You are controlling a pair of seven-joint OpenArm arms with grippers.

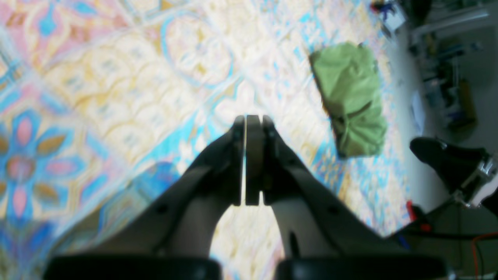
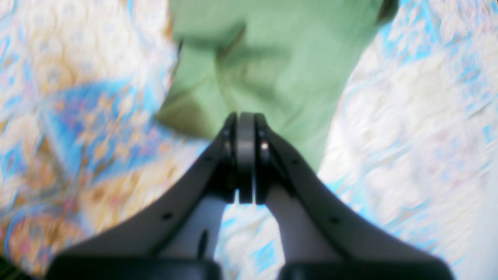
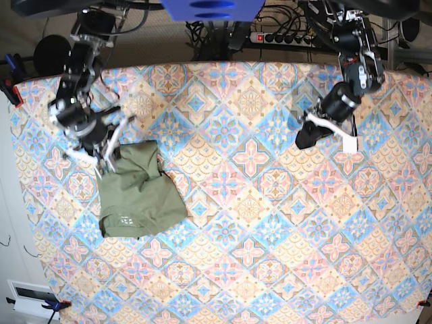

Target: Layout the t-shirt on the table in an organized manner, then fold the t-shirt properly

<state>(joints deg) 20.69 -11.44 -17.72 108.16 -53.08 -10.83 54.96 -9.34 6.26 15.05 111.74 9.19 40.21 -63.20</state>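
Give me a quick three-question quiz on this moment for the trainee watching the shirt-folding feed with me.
1. True or false: the t-shirt lies spread flat with both sleeves out.
2. Which gripper is nearer the shirt? A) left gripper B) right gripper C) both equally near
3. Fill in: both grippers' jaws are ____.

Key
1. False. It lies as a compact bundle on the table, near the side where the right arm works.
2. B. In the base view the right gripper sits at the bundle's edge; the left hangs over bare patterned cloth, well away from it.
3. Shut. Both wrist views show the pads pressed together with nothing between them.
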